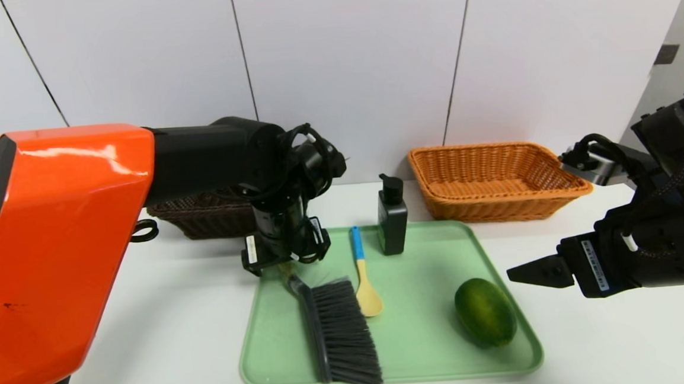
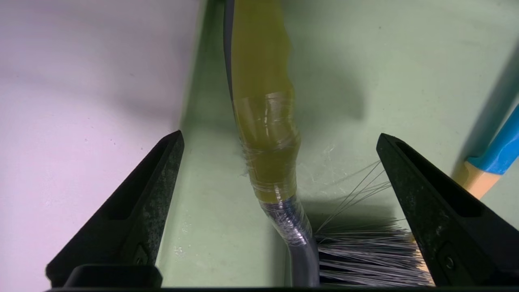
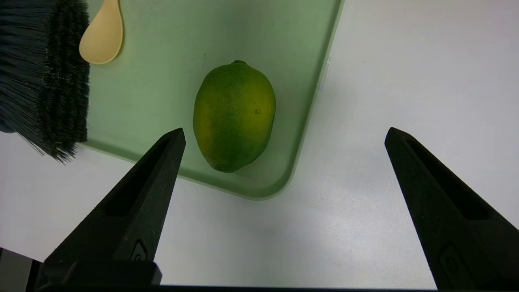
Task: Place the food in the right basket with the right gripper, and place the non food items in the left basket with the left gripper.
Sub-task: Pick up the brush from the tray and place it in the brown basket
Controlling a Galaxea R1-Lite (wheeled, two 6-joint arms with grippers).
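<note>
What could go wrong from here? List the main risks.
The left end effector stands open around the brush's taped handle; where it bends, a grip might slip or twist.

Stray bristles reach toward one of its fingertips and could get caught as it closes.

The right end effector is open, but the green fruit lies off-centre, nearer one finger, so closing without realigning might push it rather than grasp it.
</note>
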